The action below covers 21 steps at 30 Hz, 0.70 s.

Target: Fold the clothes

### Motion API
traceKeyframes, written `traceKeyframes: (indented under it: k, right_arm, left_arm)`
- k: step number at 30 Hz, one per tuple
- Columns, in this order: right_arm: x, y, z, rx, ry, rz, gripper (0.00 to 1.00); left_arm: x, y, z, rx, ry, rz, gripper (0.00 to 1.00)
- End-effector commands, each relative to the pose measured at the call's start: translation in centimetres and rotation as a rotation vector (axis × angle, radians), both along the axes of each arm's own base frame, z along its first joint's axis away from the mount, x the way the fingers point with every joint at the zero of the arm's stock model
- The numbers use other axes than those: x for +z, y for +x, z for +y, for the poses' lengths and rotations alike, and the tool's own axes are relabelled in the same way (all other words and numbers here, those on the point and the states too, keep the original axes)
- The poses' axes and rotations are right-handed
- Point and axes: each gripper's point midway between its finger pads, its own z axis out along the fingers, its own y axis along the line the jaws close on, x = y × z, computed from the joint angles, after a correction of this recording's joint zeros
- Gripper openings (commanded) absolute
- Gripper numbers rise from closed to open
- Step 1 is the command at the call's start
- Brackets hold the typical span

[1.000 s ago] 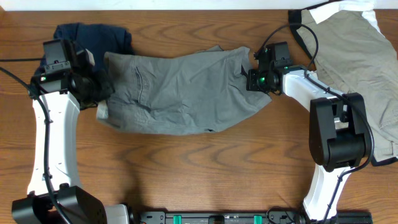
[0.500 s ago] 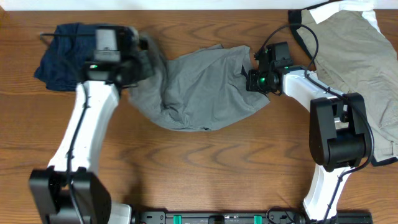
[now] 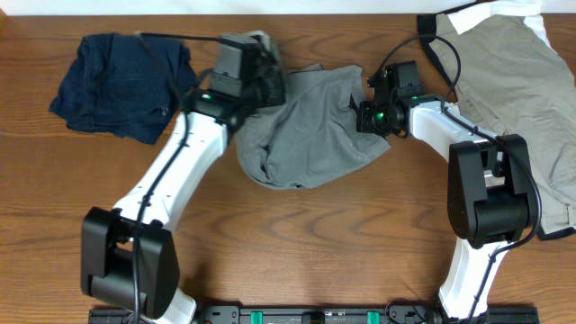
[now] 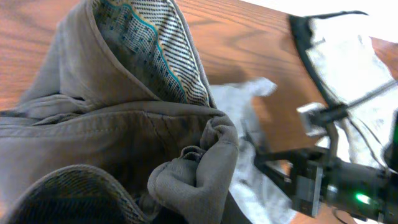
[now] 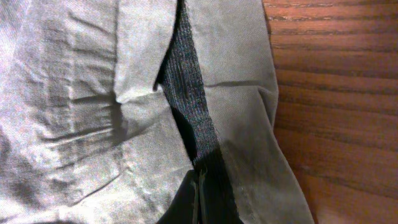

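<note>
The grey shorts [image 3: 315, 135] lie bunched at the middle of the table [image 3: 297, 261], between a navy garment [image 3: 117, 85] to the left and a khaki garment [image 3: 508, 81] to the right. The left gripper [image 3: 261, 79] hangs over their upper-left corner. Its fingers are buried in cloth, but they appear clamped on a gathered fold beside the patterned inner waistband [image 4: 152, 46]. The right gripper [image 3: 367, 115] sits low at the opposite edge, fingers drawn together on the hem.

The fold in hand looks like the waistband end being brought across to meet the hem end. To do it well, the left arm would carry its end level and straight toward the right gripper. The right one would hold its edge fast, so that the cloth drapes flat rather than rolling into the slack heap now at the lower left.

The shorts' long axis runs roughly left to right across the table, the waistband end raised at the left and the hem end pointing right.
</note>
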Motion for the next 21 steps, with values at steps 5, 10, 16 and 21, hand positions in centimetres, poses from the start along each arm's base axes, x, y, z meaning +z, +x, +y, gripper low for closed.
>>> traceKeyframes:
  k: [5, 10, 16, 21]
  right_arm:
    - [-0.6, -0.1, 0.2, -0.004, 0.002, 0.022, 0.01]
    - [-0.7, -0.2, 0.2, -0.004, 0.001, 0.026, 0.01]
    - [-0.7, -0.2, 0.2, -0.004, 0.001, 0.026, 0.01]
    - [0.1, 0.5, 0.2, -0.003, 0.036, -0.001, 0.01]
  left_arm:
    - [0.5, -0.1, -5.0, -0.092, -0.036, -0.049, 0.06]
    - [-2.1, -0.3, -7.3, -0.133, -0.029, -0.026, 0.06]
    - [-4.5, -1.1, -10.3, -0.191, -0.022, -0.01, 0.08]
    - [-3.7, -1.4, -11.1, -0.207, -0.031, -0.033, 0.74]
